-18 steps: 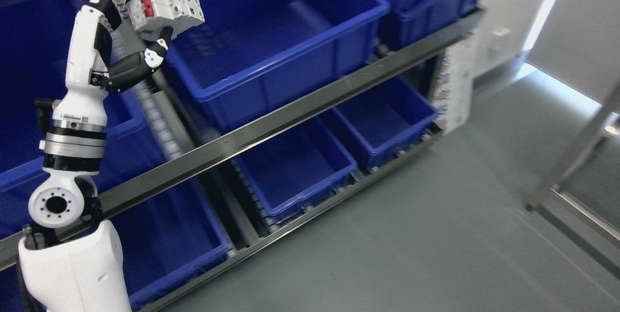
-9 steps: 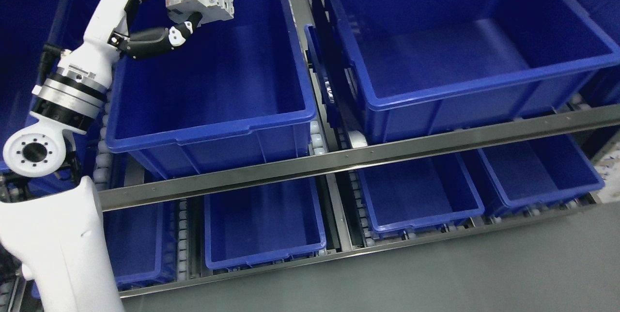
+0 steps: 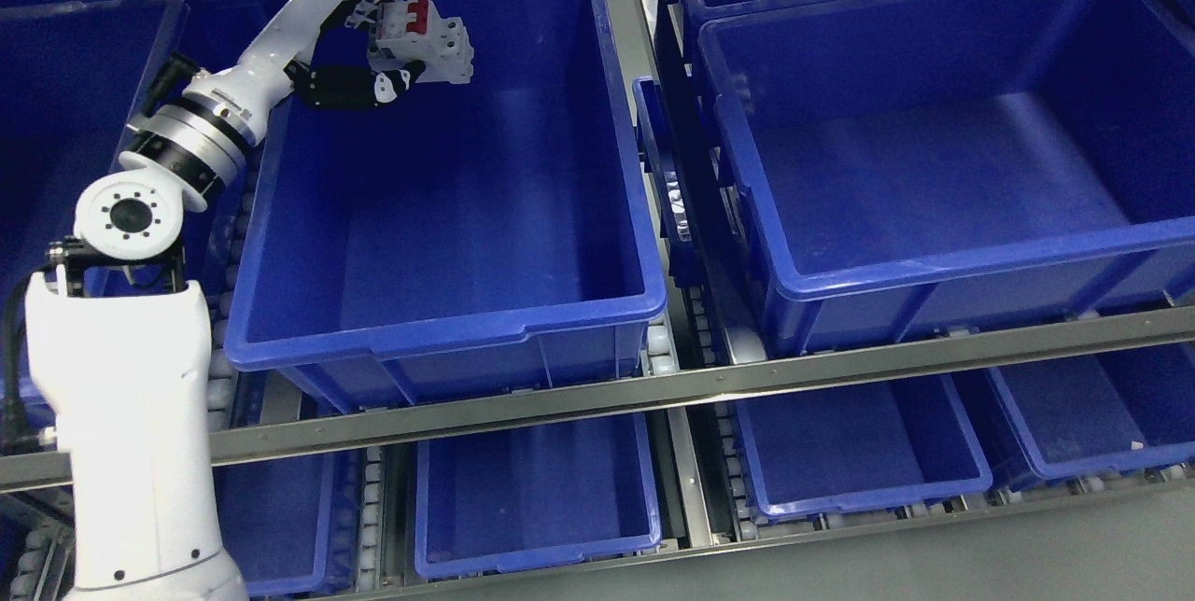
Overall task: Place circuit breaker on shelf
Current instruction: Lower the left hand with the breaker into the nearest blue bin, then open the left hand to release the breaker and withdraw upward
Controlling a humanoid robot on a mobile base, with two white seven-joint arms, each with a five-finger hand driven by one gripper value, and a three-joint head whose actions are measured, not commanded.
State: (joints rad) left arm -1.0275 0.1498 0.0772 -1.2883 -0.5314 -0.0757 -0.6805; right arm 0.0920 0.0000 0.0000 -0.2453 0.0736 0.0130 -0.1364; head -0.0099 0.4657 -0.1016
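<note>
Gripping a white block-shaped plastic circuit breaker with a red switch lever (image 3: 425, 39), the robot's left hand (image 3: 378, 55) has its white fingers (image 3: 369, 4) curled over the top and its black thumb pressed along the underside. The breaker hangs in the air at about eleven o'clock in the head view, above the far left corner of a large open blue plastic bin (image 3: 523, 330) on the upper level of the metal roller shelf (image 3: 691, 386). Its long axis runs roughly from nine to three o'clock, free end toward three, red lever facing up. Judging by this, pickup and carry are finished; lowering and release remain, since the breaker touches neither bin wall nor floor. More blue bins (image 3: 934, 246) stand from three to five o'clock.
</note>
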